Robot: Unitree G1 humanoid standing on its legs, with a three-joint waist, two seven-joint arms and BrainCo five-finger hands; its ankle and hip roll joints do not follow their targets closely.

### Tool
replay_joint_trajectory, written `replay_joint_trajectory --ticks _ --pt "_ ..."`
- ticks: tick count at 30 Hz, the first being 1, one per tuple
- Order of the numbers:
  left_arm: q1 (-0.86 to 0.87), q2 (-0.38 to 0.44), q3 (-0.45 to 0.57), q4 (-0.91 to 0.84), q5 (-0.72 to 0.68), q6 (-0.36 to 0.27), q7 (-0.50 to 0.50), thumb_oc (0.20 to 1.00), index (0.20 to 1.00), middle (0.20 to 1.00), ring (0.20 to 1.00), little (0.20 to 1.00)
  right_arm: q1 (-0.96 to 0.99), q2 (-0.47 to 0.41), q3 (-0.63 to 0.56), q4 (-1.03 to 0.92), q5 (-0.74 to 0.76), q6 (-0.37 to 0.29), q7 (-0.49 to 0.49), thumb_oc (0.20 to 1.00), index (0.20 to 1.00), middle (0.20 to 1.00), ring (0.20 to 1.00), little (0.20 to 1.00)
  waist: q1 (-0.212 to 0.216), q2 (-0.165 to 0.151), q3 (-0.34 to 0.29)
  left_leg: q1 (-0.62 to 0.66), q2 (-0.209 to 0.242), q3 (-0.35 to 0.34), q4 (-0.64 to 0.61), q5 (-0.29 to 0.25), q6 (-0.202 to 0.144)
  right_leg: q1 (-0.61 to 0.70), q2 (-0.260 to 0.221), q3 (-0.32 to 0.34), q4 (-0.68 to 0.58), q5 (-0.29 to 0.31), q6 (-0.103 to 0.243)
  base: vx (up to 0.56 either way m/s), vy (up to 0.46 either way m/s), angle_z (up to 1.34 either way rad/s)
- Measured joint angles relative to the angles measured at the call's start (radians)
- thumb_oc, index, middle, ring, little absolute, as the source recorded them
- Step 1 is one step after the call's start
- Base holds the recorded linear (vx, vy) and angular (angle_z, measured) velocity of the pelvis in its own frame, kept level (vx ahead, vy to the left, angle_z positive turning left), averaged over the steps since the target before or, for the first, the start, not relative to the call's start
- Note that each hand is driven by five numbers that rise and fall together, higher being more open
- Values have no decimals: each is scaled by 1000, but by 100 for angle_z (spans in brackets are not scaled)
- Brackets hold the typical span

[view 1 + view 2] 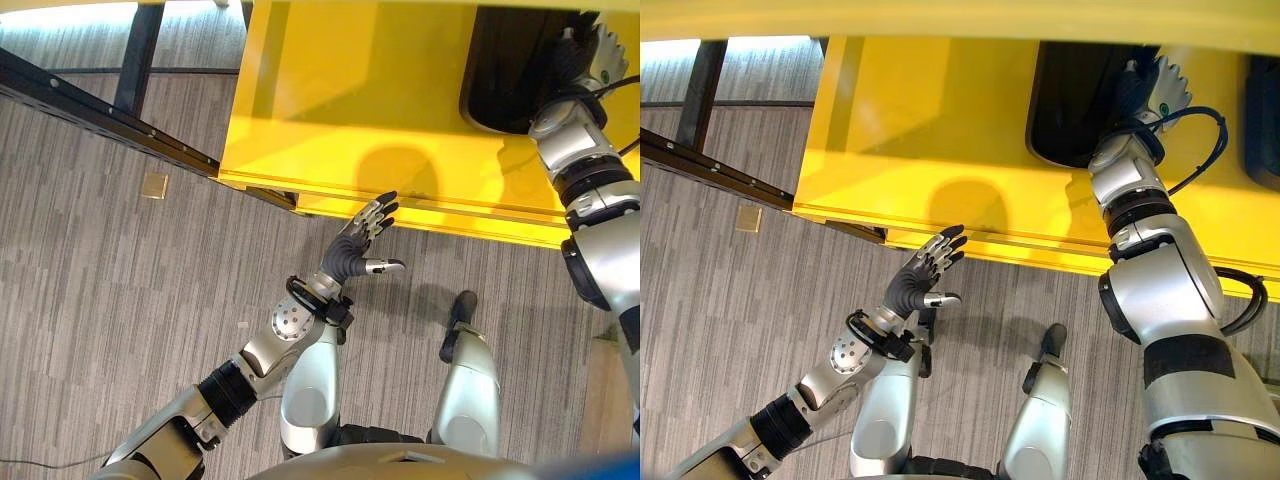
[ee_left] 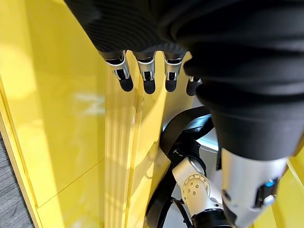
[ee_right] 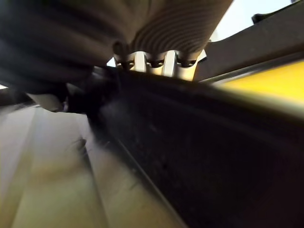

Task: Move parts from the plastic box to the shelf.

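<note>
Nearest, at about six o'clock in the left eye view, the robot's left arm reaches up and forward over a grey striped carpet [image 1: 120, 330]. Its left hand [image 1: 362, 240] hangs in the air near the front edge of a bright yellow table [image 1: 330, 110], fingers straight and fanned out, thumb stuck out to the side, holding nothing. From the left wrist camera, the dark fingertips [image 2: 126, 83] stand in a row just off the table's yellow edge.

Further out, at about ten o'clock, a small tan square [image 1: 154, 185] lies flat on the carpet, well apart from the table. Beyond it a dark metal rail [image 1: 90, 112] runs at a slant and passes beneath the table's corner.

Farthest, at about one o'clock, a black plastic box [image 1: 1065, 110] sits on the yellow table top. The right hand [image 1: 1158, 85] reaches over the box's near rim; its fingers go down past the black wall, gripping it, though I cannot tell whether they are spread. No loose parts can be made out inside the box from these angles
</note>
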Motion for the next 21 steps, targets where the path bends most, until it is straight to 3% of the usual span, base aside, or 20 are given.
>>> replay_joint_trajectory --ticks 2,4,5,6,7,21 --pt "2 -1 0 0 0 1 0 1000 1000 1000 1000 1000 11 0 -11 0 21 0 -5 200 200 200 200 200 2 0 -9 -1 0 0 0 0 0 0 0 0 -1 0 0 0 0 0" --pt "6 -1 0 0 1 1 0 1000 1000 1000 1000 1000 25 2 -19 9 49 -1 -4 266 266 266 266 266 4 -1 -22 -1 -1 0 0 -2 1 0 0 0 -1 0 0 0 0 0" --pt "5 -1 0 0 1 2 0 1000 1000 1000 1000 1000 34 3 -22 11 67 -1 -2 464 464 464 464 464 4 -1 -30 -1 -1 0 0 -3 1 0 0 0 -2 0 0 0 0 0" --pt "4 -1 0 0 1 3 0 1000 1000 1000 1000 1000 37 3 -22 15 66 -1 -3 931 931 931 931 931 3 0 -31 -1 -1 0 0 -3 1 0 0 0 -3 0 0 0 0 0" --pt "3 -1 0 0 1 3 0 1000 1000 1000 1000 1000 37 1 -22 20 65 -1 -3 1000 1000 1000 1000 1000 3 0 -31 -1 -1 0 0 -3 1 0 0 0 -3 0 0 0 0 0" --pt "5 -4 -10 2 0 5 -16 1000 1000 1000 1000 1000 69 -1 35 20 -63 -11 -27 1000 1000 1000 1000 1000 -4 0 -31 -1 -1 0 1 -5 0 -3 0 1 -3 0 0 0 0 0"
